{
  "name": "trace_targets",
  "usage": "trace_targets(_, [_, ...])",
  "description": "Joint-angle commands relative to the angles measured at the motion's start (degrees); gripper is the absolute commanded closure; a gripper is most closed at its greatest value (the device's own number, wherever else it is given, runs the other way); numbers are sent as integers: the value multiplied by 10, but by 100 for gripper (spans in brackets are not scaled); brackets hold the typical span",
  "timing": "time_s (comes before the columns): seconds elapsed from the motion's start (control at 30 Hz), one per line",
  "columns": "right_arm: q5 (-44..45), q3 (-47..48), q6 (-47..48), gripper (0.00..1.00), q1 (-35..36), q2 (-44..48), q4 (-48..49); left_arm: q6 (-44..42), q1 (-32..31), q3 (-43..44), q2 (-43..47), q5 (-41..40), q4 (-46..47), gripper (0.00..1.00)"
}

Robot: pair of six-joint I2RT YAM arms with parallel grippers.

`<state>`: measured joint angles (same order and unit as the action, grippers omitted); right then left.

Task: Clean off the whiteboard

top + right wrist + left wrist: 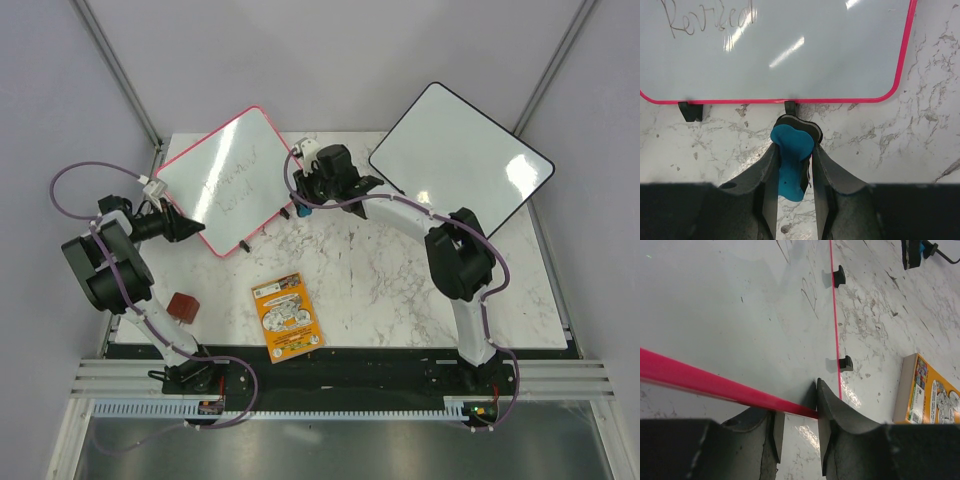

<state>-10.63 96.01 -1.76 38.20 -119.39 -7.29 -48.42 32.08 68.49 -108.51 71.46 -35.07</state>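
Whiteboard (250, 140) sits askew at far-left of table (400, 280), on black feet (690, 111). Handwriting (705, 17) unerased.

Left gripper (797, 415) at board's near-left corner, fingers (840, 425) narrow, straddling pink frame (700, 380). Cannot tell whether clamped. Likely purpose: brace board against sliding under wiping.

Right gripper (794, 150) pinches blue eraser (789, 180), felt end forward, just short of frame beside middle foot. Not yet on writing surface. Judged step: steadying done or nearly, eraser about to be released.
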Motion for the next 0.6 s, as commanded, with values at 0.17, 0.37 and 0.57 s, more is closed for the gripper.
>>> trace_targets(0.17, [0, -16, 5, 100, 5, 35, 21, -73, -11, -19, 6, -35, -1, 98])
trace_targets(0.37, [10, -50, 12, 100, 6, 54, 33, -74, -7, -23, 11, -42, -1, 98])
trace_targets(0.57, [10, -78, 12, 100, 6, 68, 37, -73, -3, -24, 14, -55, -1, 95])
